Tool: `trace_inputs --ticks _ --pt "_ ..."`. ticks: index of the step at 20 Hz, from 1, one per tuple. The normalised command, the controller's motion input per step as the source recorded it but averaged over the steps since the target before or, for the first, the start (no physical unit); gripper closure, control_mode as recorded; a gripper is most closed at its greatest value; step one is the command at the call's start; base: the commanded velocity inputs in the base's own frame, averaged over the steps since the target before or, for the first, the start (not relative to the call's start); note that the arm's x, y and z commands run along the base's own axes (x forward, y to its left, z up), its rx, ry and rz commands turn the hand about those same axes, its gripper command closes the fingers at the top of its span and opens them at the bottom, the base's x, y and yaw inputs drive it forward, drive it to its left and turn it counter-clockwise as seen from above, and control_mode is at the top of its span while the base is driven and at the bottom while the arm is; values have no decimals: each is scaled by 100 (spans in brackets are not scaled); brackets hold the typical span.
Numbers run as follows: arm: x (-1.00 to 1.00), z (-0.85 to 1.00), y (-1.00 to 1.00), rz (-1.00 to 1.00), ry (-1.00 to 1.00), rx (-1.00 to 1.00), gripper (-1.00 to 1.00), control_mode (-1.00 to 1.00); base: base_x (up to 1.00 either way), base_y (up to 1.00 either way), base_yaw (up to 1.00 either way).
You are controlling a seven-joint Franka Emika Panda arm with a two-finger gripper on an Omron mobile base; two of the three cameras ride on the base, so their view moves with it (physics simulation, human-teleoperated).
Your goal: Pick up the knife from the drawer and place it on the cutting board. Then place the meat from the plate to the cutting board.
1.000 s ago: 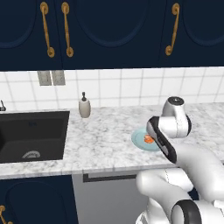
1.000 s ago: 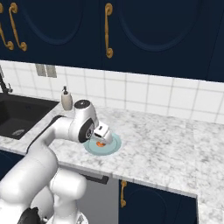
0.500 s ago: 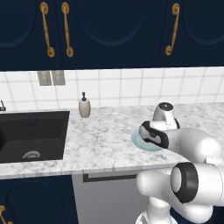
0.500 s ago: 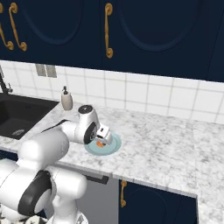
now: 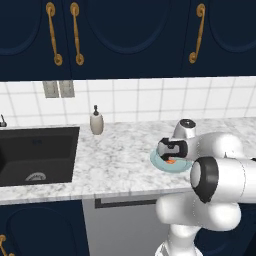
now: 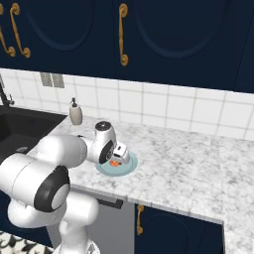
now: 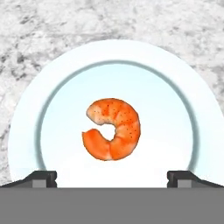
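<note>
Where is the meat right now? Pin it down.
The meat lies in the middle of the plate on the marble counter, right of the sink, directly under the open gripper.

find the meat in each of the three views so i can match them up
Left base view: the meat is right of centre, a small orange bit under the gripper.
Right base view: the meat is left of centre, beside the arm's wrist.
Hand view: the meat is central, curled.
Shared landmark: the plate it lies on.
</note>
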Motion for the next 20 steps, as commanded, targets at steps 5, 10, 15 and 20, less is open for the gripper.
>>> trace_inputs --ticks 5,10,15,20 --pt "3 -40 -3 1 0 0 -100 -100 0 0 0" --pt "12 -24 0 0 0 0 -100 -100 0 0 0" --pt "18 16 0 0 0 0 -100 -100 0 0 0" --pt "29 4 0 0 3 0 -100 -100 0 0 0"
